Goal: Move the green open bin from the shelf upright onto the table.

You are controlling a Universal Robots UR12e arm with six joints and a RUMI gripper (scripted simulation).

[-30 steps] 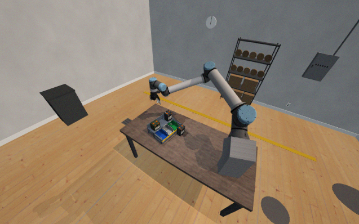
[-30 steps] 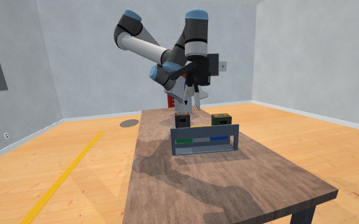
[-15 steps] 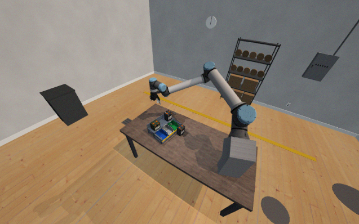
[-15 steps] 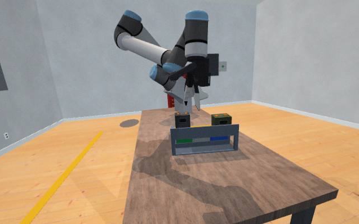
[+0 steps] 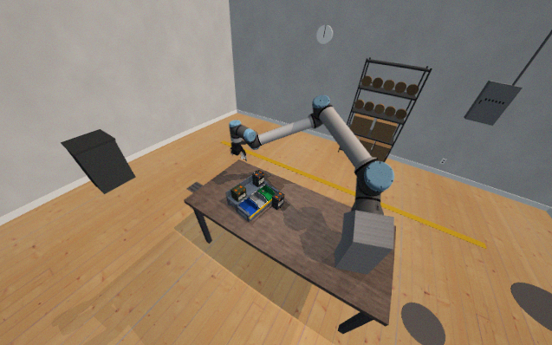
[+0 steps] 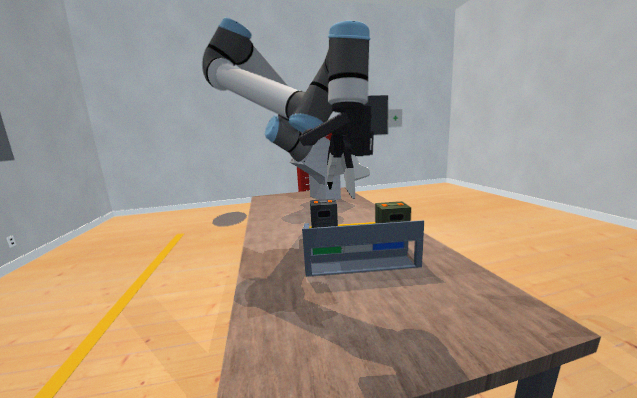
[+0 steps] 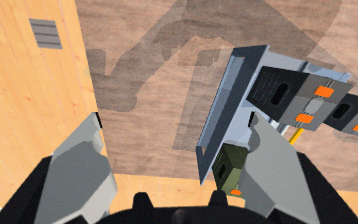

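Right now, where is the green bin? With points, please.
In the top view, the green bin [image 5: 267,193] sits on the shelf's right side, beside the grey bin [image 5: 259,199].

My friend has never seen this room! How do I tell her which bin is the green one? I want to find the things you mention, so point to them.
Find the long brown table [image 5: 299,243] [image 6: 285,320], then the low gray-blue shelf [image 5: 232,202] [image 6: 365,231] near one end of it. Three open bins sit side by side there. The green bin [image 5: 267,193] is at one end of the row, beside the gray bin [image 5: 259,199]; the blue bin [image 5: 248,206] is at the other end.
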